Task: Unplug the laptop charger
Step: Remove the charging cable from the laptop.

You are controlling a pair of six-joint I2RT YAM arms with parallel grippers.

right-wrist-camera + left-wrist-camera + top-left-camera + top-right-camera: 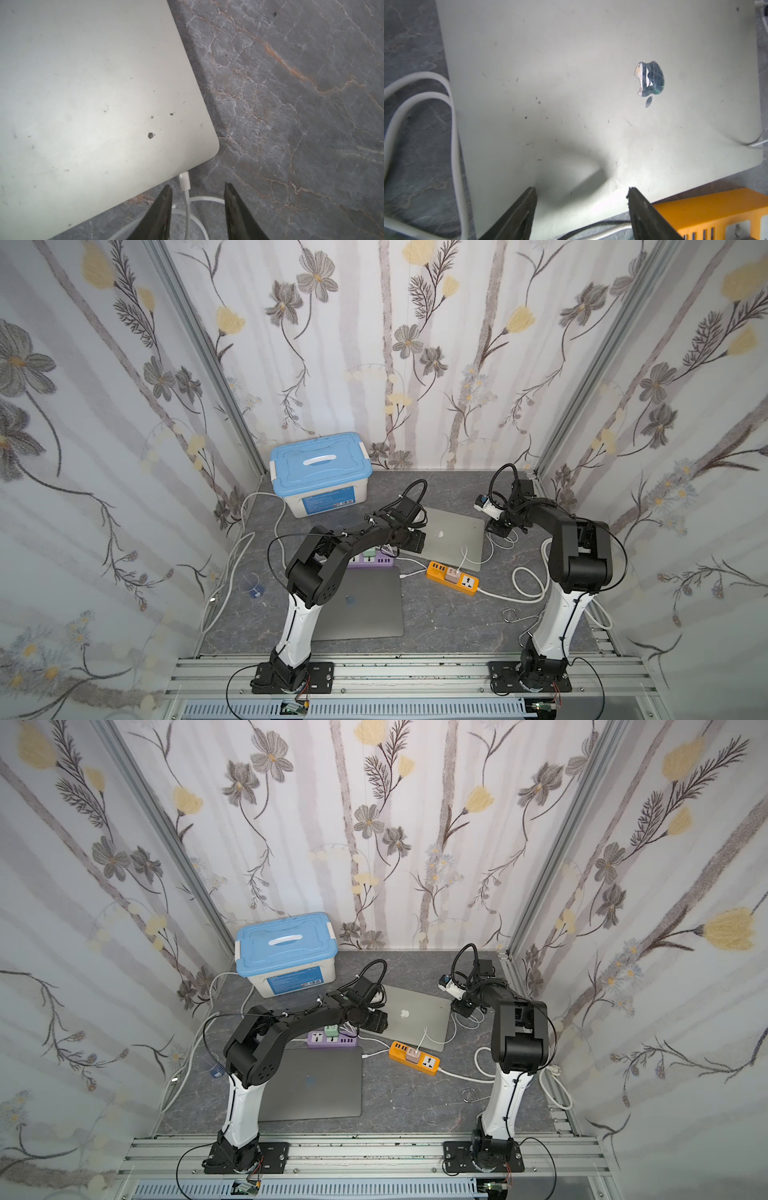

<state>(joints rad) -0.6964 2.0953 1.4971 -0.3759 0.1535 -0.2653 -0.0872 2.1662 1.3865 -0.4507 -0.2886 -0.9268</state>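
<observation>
The silver laptop [455, 531] [419, 1017] lies shut at the back of the table. The charger's white plug [184, 182] sits in the laptop's side close to a corner, and its thin cable [187, 207] runs back between my right fingers. My right gripper [197, 185] [496, 529] is open, straddling the cable just behind the plug without touching it. My left gripper [582, 189] [415, 541] is open low over the lid [571, 83] near its edge, with nothing between the fingers.
An orange power strip [453, 578] [708, 212] lies in front of the laptop, with a purple strip [370, 560] to its left. A second grey laptop [361, 605] lies nearer the front. A blue-lidded box [320, 472] stands at the back left. White cables [525, 585] loop around.
</observation>
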